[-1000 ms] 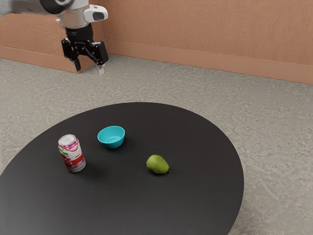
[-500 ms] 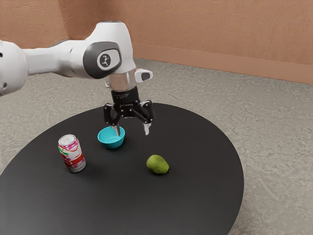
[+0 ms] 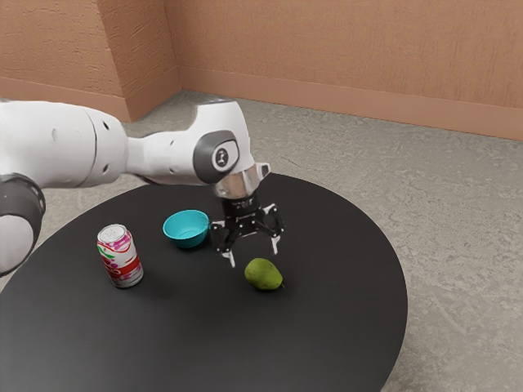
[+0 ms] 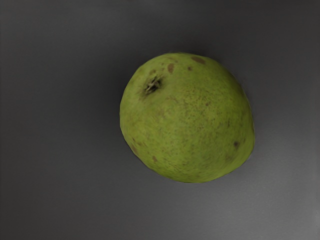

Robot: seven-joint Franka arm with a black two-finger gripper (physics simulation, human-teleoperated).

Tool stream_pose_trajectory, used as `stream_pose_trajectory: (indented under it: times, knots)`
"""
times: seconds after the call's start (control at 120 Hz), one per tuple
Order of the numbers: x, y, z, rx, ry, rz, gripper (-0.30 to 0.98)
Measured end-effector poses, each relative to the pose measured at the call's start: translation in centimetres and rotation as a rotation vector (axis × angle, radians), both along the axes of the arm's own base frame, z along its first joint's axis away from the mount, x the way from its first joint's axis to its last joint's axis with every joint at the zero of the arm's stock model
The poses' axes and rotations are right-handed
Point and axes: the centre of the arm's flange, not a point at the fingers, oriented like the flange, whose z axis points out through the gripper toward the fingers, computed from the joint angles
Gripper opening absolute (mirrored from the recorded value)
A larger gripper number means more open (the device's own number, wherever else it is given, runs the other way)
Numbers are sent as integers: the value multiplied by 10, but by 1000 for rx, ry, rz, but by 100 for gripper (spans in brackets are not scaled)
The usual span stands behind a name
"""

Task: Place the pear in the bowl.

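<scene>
My gripper (image 3: 253, 257) hangs above the table beside the pear, open, its two fingertips spread wide and pointing down. The green pear (image 3: 262, 274) lies on its side on the dark table, just below the fingertips in the exterior view. In the wrist view the pear (image 4: 187, 120) is large and near the middle, its dark blossom end visible. The turquoise bowl (image 3: 187, 233) stands upright on the table, toward the exterior view's left from the gripper, with nothing seen inside it.
A red and white soda can (image 3: 120, 257) stands upright near the bowl, farther toward the exterior view's left. The round black table (image 3: 327, 327) has its curved edge at the exterior view's right. My arm reaches in above the can and bowl.
My gripper has swung in from beyond the table's far edge, passed near the bowl, and come down close to the pear. The pear, bowl and can have stayed put.
</scene>
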Motion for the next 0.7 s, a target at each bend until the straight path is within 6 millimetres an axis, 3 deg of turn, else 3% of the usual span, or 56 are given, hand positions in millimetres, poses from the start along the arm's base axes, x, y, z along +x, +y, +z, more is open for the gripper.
stream_pose_trajectory:
  times: [0.267, 0.7]
  knots:
    - [23, 13, -44, 5, 52, 116, 69]
    - [44, 17, -73, -4, 74, 188, 69]
